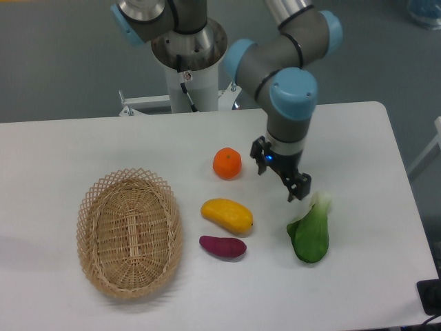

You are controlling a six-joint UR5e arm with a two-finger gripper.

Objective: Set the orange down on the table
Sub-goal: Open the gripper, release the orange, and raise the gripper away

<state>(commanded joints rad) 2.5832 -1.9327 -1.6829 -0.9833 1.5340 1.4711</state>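
Small round bright-orange orange (227,163) sits on white flat table (62,148); black two-finger gripper (280,178) just beside it, fingers spread wide, holding nothing.

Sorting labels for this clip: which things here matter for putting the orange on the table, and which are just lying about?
Job: orange, table, gripper.
Lying about: basket, mango, sweet potato, bok choy.

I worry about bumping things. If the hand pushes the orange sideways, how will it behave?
The orange looks round and sits free on the flat table, so it would probably roll rather than slide. Its peel looks firm, so a gentle push should not harm it. The open hand hangs just beside it.
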